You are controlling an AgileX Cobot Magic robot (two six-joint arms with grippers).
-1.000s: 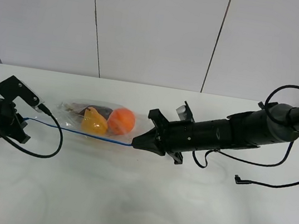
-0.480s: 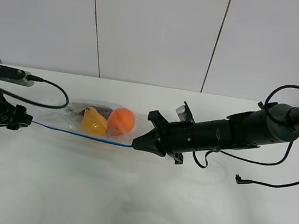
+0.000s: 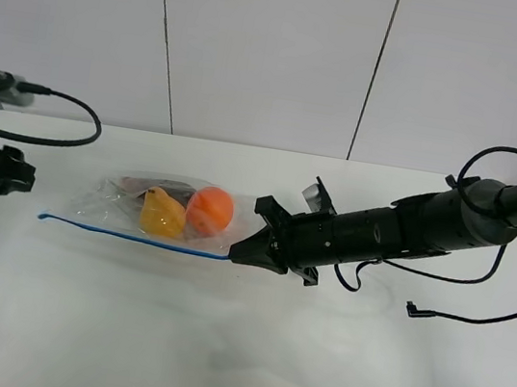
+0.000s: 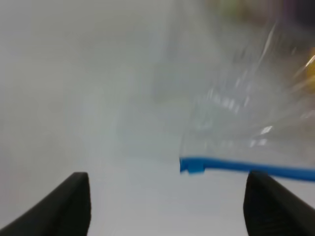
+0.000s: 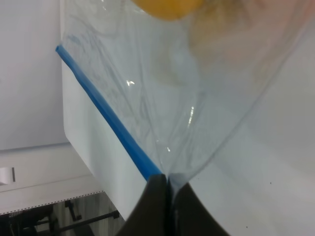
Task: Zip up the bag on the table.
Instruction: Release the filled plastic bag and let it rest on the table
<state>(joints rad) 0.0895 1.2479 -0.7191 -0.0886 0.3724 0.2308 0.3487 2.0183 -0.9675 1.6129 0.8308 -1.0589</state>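
Worktop (image 3: 214, 362): plain white. The bag (image 3: 115, 206) lies flat on it left of centre, with its long edge running across the overhead view.

Right arm reaches in across the middle. The right end effector (image 3: 235, 254) is clenched on the bag's corner at the near end of the zip strip (image 3: 135, 236). In the wrist view the jaws are pinched tight on plastic and strip (image 5: 166, 179).

Left end effector (image 3: 19, 183) sits at the far left edge. It is released, jaws wide with nothing between them (image 4: 170, 206). The strip's free end (image 4: 192, 164) lies near it but apart.

Strip reads as one straight blue line. Can't tell from here whether it's sealed along its full length.

Contents: orange fruit (image 3: 209, 209) and yellow fruit (image 3: 163, 213), both close to the strip on the right half.

My read is that the step in hand is the left side's withdrawal from the strip.
- Use the right clamp as the anchor so the bag stays put.
- Bring the left up and away from the strip at the free end, with nothing inside the jaws.
- Keep the jaws open, so as not to snag.
- Lift clear of the bag.
- Watch the bulge by the fruit. That's where the lips are likely to spread.
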